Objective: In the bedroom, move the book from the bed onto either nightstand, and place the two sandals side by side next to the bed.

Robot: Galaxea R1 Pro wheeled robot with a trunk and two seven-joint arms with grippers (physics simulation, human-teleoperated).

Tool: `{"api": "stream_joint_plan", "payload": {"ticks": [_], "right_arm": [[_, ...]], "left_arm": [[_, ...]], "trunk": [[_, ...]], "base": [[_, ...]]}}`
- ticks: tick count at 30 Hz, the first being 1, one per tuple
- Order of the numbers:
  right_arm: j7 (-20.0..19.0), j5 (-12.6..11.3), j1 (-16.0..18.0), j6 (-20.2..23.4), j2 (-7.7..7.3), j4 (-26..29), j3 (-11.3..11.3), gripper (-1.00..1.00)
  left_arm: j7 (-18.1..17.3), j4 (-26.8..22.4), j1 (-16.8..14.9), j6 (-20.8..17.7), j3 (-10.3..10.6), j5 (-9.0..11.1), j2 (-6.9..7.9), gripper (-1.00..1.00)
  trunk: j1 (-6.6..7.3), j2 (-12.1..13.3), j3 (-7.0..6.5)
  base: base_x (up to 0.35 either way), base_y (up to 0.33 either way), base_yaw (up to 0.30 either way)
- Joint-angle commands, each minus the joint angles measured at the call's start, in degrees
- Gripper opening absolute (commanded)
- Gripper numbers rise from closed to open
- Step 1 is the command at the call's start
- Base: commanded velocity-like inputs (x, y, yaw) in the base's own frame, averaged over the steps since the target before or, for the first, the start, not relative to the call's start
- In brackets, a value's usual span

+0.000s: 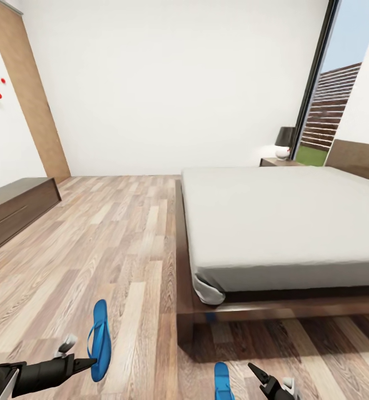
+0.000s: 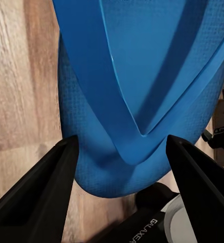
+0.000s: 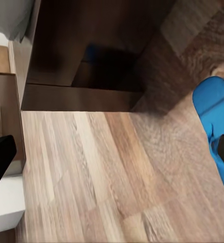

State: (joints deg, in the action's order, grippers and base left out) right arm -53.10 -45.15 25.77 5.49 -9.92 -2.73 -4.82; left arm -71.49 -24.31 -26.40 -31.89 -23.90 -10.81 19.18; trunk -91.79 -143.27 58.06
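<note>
Head view: large low bed (image 1: 284,222), dark brown wooden frame, plain light-grey mattress. One thin bright-blue flip-flop (image 1: 100,340) at left tool (image 1: 87,364), over wood-plank floor (image 1: 112,244). Second blue flip-flop (image 1: 223,381) on floor near bed corner, beside right tool (image 1: 262,378).

Left wrist view: left tool (image 2: 119,167) spread, fingers (image 2: 46,187) flanking first flip-flop's (image 2: 142,76) end.

Right wrist view: second flip-flop (image 3: 215,114) on floor beside bed frame; right tool's spread: cannot tell.
</note>
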Motion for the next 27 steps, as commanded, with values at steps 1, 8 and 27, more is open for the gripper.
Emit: {"api": "stream_joint_plan", "payload": {"ticks": [1, 8, 27], "right_arm": [[-0.3, -0.1, 0.1, 0.6, -0.02, -0.2, -0.5, 1.00], [-0.3, -0.1, 0.1, 0.6, -0.04, -0.2, -0.5, 1.00], [-0.4, 0.0, 0.1, 0.4, 0.41, -0.2, -0.6, 1.00]], "left_arm": [[-0.3, 0.0, -0.1, -0.6, -0.5, -0.6, -0.06, -1.00], [-0.3, 0.0, 0.0, -0.6, -0.5, -0.6, -0.10, -1.00], [-0.3, -0.1, -0.1, -0.6, -0.5, -0.5, -0.11, -1.00]], "trunk": [[0.01, 0.0, 0.05], [0.01, 0.0, 0.05], [0.01, 0.0, 0.05]], "base": [[0.000, -0.189, 0.114], [0.000, -0.193, 0.125], [0.000, -0.195, 0.009]]}}
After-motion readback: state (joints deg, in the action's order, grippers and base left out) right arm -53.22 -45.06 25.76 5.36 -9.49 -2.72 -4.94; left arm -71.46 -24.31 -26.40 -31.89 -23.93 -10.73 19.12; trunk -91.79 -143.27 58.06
